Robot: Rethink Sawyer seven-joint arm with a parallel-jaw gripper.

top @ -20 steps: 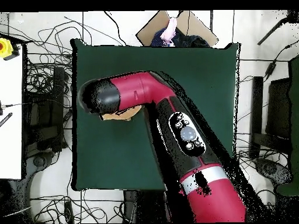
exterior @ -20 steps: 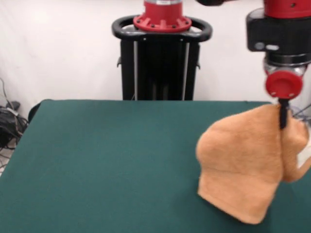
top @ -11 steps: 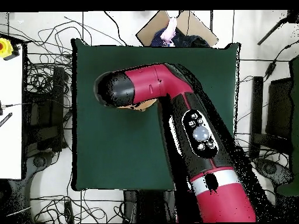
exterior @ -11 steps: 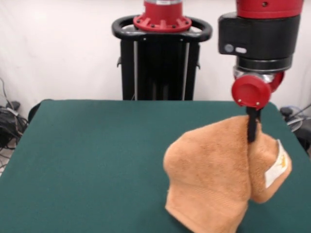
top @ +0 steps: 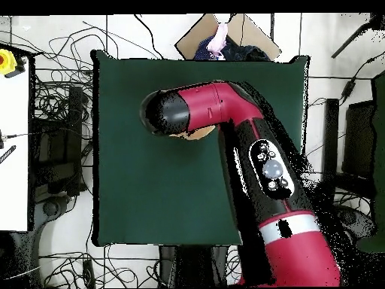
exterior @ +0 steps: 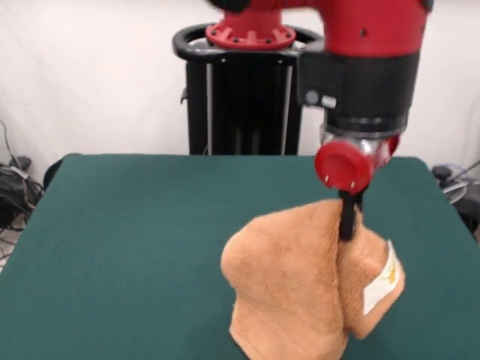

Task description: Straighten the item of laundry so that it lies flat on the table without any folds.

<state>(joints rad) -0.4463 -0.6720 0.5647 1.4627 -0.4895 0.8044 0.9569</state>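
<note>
The item of laundry [exterior: 289,289], an orange-tan terry towel with a white tag at its right side, hangs bunched and folded from my gripper [exterior: 347,225], which is shut on its top edge. The towel's lower part reaches down toward the green table [exterior: 127,247] near its front edge. In the overhead view my red arm covers nearly all of it; only a sliver of the item of laundry [top: 197,135] peeks out beneath the wrist, over the table [top: 135,181].
The robot's black pedestal [exterior: 249,97] stands behind the table. Cables [top: 56,98] and a white bench [top: 13,143] lie off the table's side in the overhead view. A cardboard box [top: 225,34] sits beyond the table's front edge.
My arm has carried the hanging towel leftward in the front view, from the table's right edge toward the middle. The grip has held throughout.
</note>
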